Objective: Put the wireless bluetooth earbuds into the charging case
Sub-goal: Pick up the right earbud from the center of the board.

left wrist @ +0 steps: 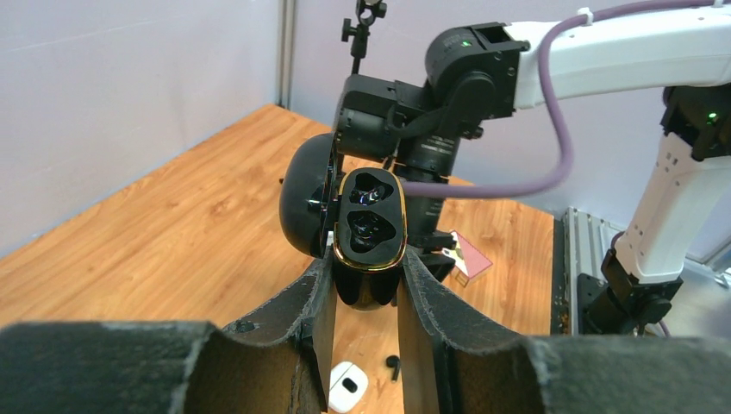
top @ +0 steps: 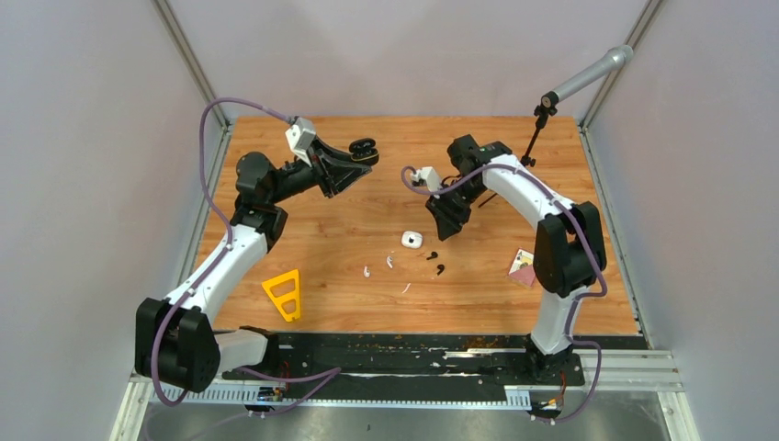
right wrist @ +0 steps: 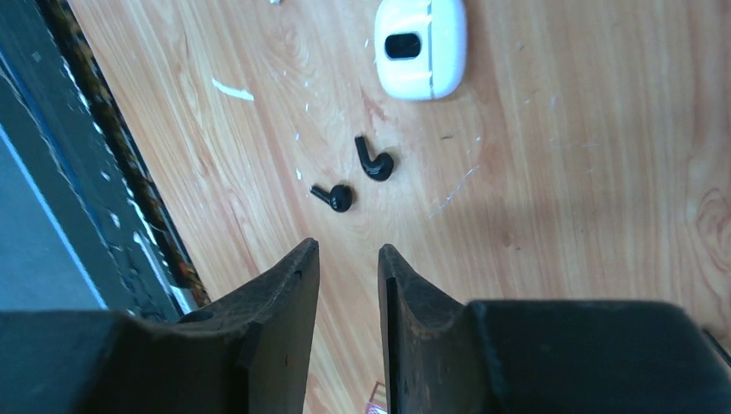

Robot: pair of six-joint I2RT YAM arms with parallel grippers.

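My left gripper [top: 360,156] is raised over the back of the table, shut on a black charging case [left wrist: 371,226] with a gold rim. The case's lid [left wrist: 303,207] is swung open and both wells look empty. Two black earbuds [right wrist: 375,162] [right wrist: 334,197] lie on the wood just ahead of my right gripper [right wrist: 347,250], which hangs above them with a narrow gap between its fingers and nothing in it. A white charging case [top: 412,241] lies closed near them. Two white earbuds [top: 366,272] [top: 389,262] lie left of it.
A thin white sliver [top: 405,288] lies near the front. A yellow triangular piece [top: 285,294] sits front left. A pink card [top: 522,266] lies by the right arm's base. A microphone stand [top: 537,129] rises at the back right.
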